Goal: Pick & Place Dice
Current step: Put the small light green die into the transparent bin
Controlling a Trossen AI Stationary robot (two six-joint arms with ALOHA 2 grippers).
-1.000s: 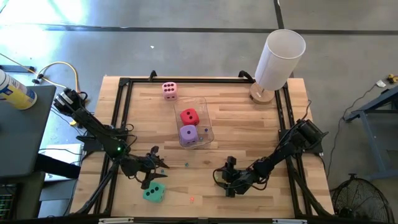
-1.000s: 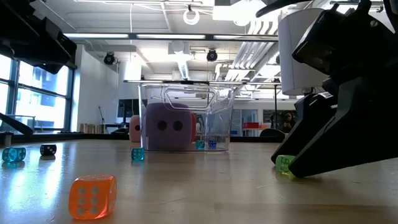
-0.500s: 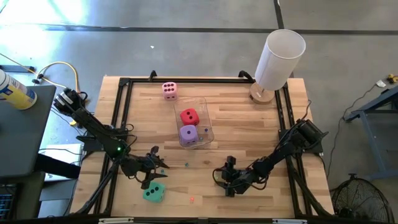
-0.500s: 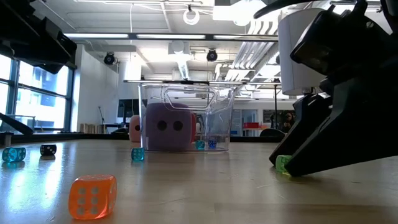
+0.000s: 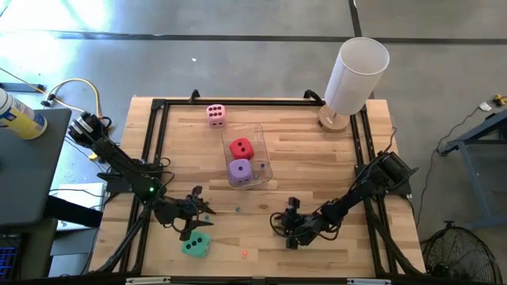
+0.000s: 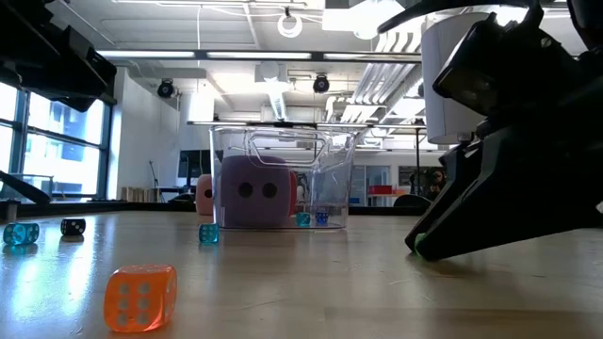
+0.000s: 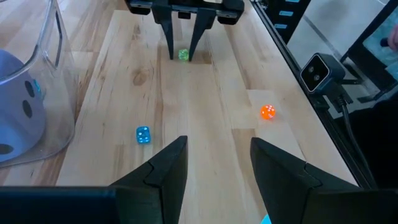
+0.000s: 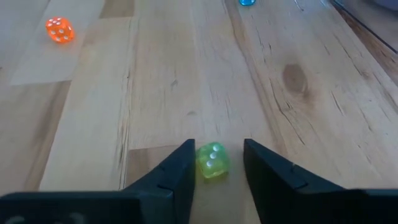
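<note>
Wooden bench (image 5: 317, 170): right gripper (image 8: 214, 163) part-open, straddling green bead (image 8: 212, 160), ungripped; should centre before closing. Left gripper (image 7: 214, 163) part-open, empty.

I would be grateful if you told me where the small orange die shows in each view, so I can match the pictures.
High view: the small orange die is a speck near the table's front edge, right of the teal-green die.
Low view: large in the near foreground, lower left.
Left wrist view: right of centre on the wood.
Right wrist view: upper left corner.
Shared landmark: the small green die between the right gripper's fingers.
</note>
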